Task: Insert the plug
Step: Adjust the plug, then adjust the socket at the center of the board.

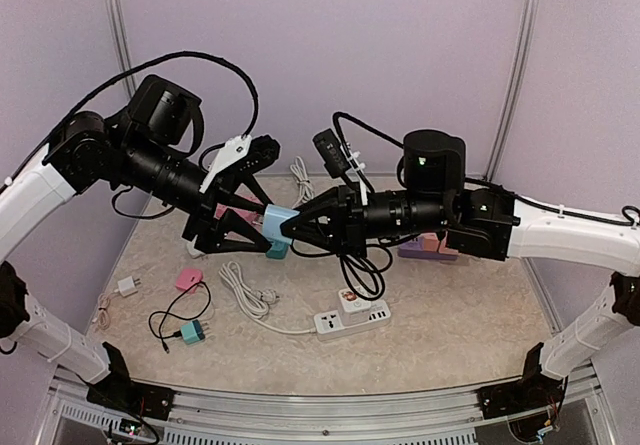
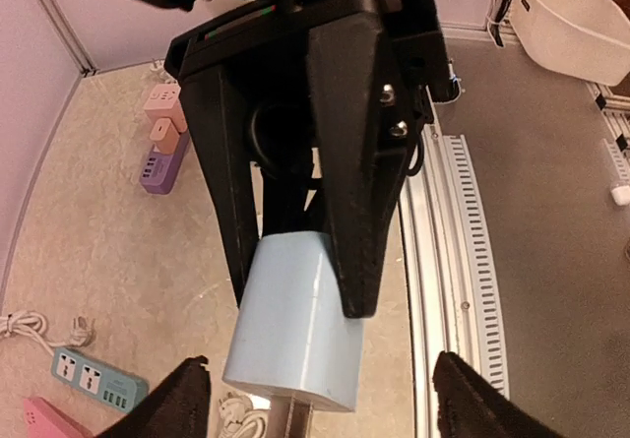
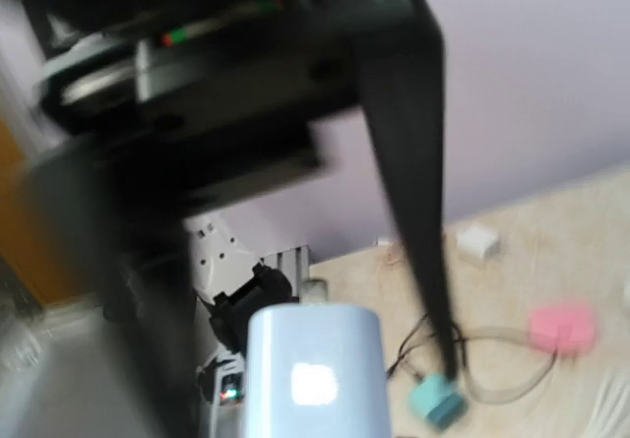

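The plug [image 1: 280, 219], a light-blue charger block, hangs in mid-air over the middle of the table where the two arms meet. My right gripper [image 1: 287, 227] is shut on it. The left wrist view shows its black fingers [image 2: 359, 261] clamping the plug [image 2: 295, 325] on both sides, with the prongs pointing down and out of frame. My left gripper [image 1: 268, 230] is open, its fingertips [image 2: 187, 399] spread wide on either side of the plug and not touching it. In the right wrist view the plug [image 3: 313, 369] fills the bottom centre. The white power strip [image 1: 352, 318] lies below on the table.
An orange-and-white adapter [image 1: 348, 298] sits in the white strip. A teal strip [image 1: 277, 250] and a purple strip with pink blocks [image 1: 430, 247] lie further back. A white charger [image 1: 127, 285], a pink plug [image 1: 188, 279], a teal plug [image 1: 190, 332] and a white cable [image 1: 250, 295] lie front left.
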{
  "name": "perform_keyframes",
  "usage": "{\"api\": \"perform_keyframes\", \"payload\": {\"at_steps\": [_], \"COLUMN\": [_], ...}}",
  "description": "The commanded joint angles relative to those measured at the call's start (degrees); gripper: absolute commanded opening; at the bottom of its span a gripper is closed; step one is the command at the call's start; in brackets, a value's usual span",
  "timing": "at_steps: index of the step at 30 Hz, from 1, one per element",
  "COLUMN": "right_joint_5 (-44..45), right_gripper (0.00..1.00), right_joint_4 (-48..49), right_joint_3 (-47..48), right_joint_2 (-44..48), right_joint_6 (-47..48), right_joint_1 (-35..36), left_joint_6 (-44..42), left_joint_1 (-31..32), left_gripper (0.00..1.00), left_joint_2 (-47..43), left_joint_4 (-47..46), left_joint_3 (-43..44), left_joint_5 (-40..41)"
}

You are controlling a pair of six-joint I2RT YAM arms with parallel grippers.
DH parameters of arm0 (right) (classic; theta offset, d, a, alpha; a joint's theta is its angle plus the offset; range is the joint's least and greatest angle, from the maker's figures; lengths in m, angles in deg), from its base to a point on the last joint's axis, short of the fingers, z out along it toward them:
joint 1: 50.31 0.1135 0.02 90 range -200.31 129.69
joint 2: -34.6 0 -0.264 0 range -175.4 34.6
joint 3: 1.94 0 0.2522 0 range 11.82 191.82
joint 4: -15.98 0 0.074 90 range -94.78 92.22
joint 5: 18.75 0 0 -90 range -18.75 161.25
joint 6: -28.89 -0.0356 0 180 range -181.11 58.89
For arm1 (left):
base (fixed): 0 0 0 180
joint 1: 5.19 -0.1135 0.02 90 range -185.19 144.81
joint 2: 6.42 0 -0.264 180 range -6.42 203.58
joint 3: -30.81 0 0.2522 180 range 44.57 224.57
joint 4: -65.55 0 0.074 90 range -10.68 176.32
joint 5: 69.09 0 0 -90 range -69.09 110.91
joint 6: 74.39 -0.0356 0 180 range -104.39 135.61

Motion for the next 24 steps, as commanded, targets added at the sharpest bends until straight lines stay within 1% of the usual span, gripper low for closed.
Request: {"api": "perform_keyframes", "payload": {"at_steps": [1,3,5,9,12,15,19,21,22,24], "right_joint_5": [12.32,18.57,23.41,27.87,29.96,31.63,30.44,29.06,28.67,25.64], "right_gripper": [0.0,0.0,0.0,0.0,0.0,0.0,0.0,0.0,0.0,0.0], "right_joint_4": [-3.47,-7.7,-11.29,-17.91,-22.04,-26.89,-25.66,-24.16,-22.7,-16.29], "right_joint_3": [-9.3,-15.5,-21.94,-32.52,-38.37,-42.18,-45.46,-46.34,-47.11,-49.37], "right_joint_2": [7.62,12.83,18.23,27.69,32.4,35.06,34.15,33.0,32.4,31.28], "right_joint_6": [-19.87,-26.19,-32.81,-40.33,-43.11,-43.94,-43.35,-43.2,-43.09,-42.31], "right_joint_1": [-0.95,-1.85,-2.6,-3.4,-4.26,-7.05,-11.72,-13.23,-13.76,-13.99], "left_joint_6": [-16.96,-24.25,-29.0,-29.84,-30.34,-32.02,-33.46,-35.62,-35.95,-36.16], "left_joint_1": [0.94,1.17,1.33,0.9,-0.44,-2.73,-5.54,-5.54,-5.32,-5.06], "left_gripper": [0.84,0.86,0.86,0.78,0.71,0.66,0.61,0.6,0.59,0.59], "left_joint_2": [2.17,3.95,6.48,15.08,20.65,27.03,32.75,34.9,35.44,36.64], "left_joint_4": [3.05,5.81,7.61,6.42,5.81,4.75,0.85,-0.83,-2.03,-3.15], "left_joint_3": [0.06,0.55,1.19,3.34,4.95,5.3,2.37,0.22,-0.72,-1.59], "left_joint_5": [5.3,7.5,9.8,12.6,14.54,17.63,19.17,19.21,19.13,17.63]}}
